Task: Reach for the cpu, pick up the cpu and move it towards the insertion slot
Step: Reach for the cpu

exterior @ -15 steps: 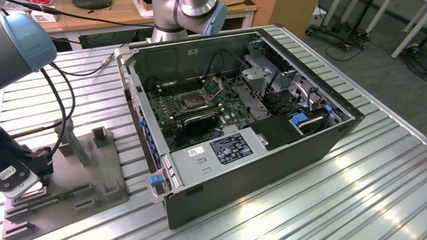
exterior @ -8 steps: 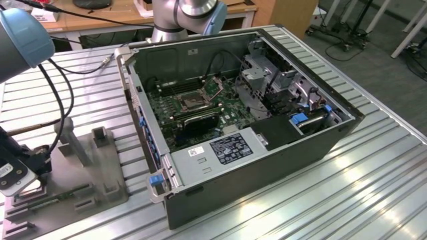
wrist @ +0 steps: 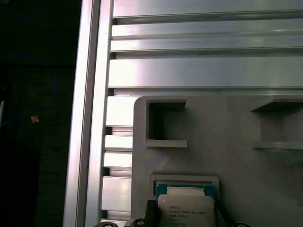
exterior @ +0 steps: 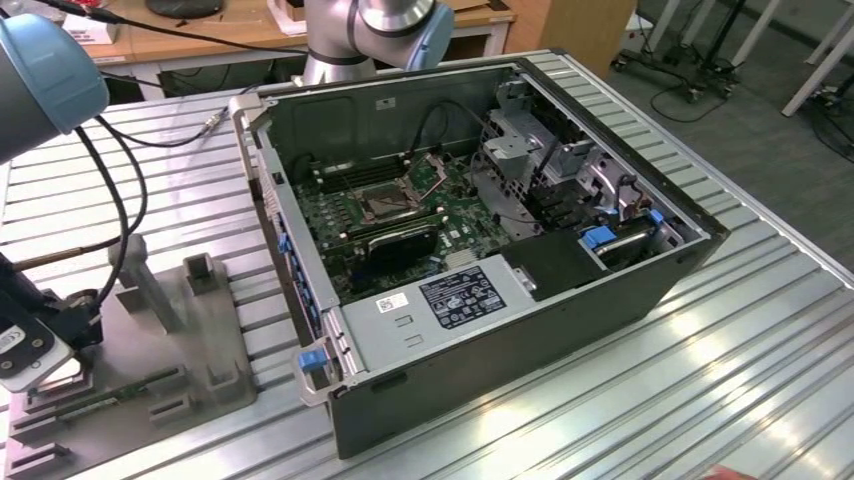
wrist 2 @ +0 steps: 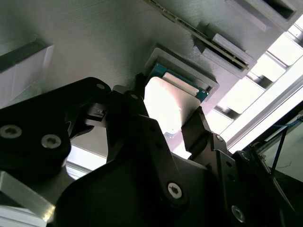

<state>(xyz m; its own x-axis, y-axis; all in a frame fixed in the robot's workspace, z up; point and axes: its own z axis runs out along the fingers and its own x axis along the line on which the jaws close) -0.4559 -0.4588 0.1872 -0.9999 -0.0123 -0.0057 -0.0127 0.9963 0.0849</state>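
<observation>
grey tray (wrist: 236,156) recess holds cpu (wrist: 186,210) | fingers (wrist 2: 195,132) closed against cpu's opposite edges

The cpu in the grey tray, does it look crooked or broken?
No, nothing stands out. The cpu lies square in its recess of the grey tray, with the gripper close over it. No damage shows.
</observation>
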